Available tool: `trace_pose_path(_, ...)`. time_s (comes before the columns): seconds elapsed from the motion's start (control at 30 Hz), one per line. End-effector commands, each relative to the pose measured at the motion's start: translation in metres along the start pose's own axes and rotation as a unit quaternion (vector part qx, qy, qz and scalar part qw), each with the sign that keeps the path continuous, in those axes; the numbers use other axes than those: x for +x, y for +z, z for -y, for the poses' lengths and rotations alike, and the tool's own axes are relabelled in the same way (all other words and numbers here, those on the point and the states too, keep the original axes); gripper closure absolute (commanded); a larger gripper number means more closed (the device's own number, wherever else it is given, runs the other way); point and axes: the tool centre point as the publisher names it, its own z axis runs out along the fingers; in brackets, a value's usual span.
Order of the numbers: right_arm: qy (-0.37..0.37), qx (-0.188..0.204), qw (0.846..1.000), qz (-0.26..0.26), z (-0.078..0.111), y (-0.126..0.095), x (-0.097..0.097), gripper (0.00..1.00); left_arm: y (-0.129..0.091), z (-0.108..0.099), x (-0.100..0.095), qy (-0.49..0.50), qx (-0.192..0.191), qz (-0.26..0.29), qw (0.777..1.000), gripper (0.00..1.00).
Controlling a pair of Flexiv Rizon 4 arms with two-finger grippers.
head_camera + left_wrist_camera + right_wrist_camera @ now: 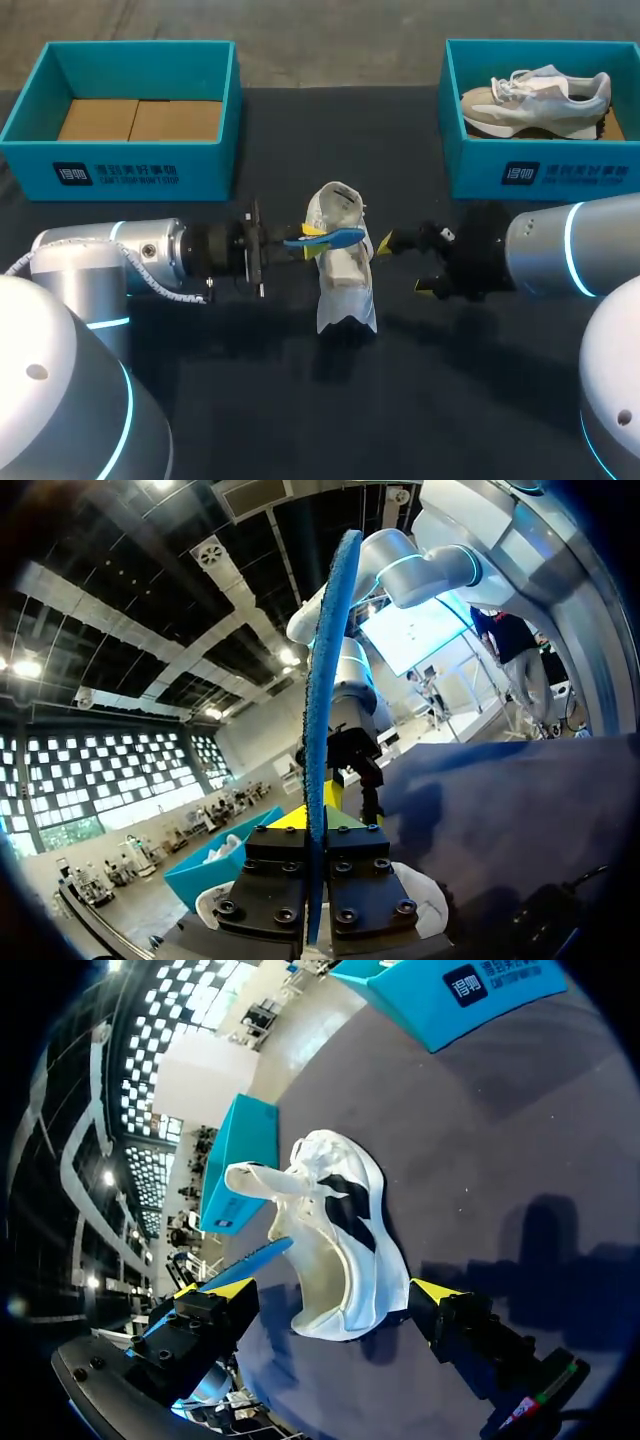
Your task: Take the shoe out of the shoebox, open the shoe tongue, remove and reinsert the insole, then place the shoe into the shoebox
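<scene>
Looking at this one, I'd say we're sitting roughly at the halfway mark. The white shoe [345,270] is lying out on the dark tabletop [250,400] between the two arms, with its tongue flopping open. The left jaws are clamping the blue insole [325,239] on its edge and holding it right over the shoe's opening, so it's looking fully out. The right jaws are standing apart just beside the shoe, not gripping anything. What's remaining, by my guess: sliding the insole back in, then getting the shoe into a box. The left shoebox [120,170] is holding only cardboard, while the right shoebox [480,170] is carrying another sneaker [535,100].
</scene>
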Motion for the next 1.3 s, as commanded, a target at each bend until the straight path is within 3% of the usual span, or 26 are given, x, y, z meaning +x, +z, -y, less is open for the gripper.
trace_pose_path(0.03,0.02,0.016,0.997,-0.07,-0.002,-0.002,-0.007,0.0,0.005,-0.005,0.001,-0.001,-0.001,-0.003,1.0,1.0)
trace_pose_path(0.83,0.02,0.016,0.997,-0.07,-0.002,-0.002,-0.007,0.0,0.003,-0.034,0.003,0.004,-0.001,-0.017,1.0,1.0)
trace_pose_path(1.3,0.02,0.016,0.997,-0.07,-0.002,-0.002,-0.007,0.0,0.011,-0.046,0.001,0.015,-0.033,-0.041,0.998,1.0)
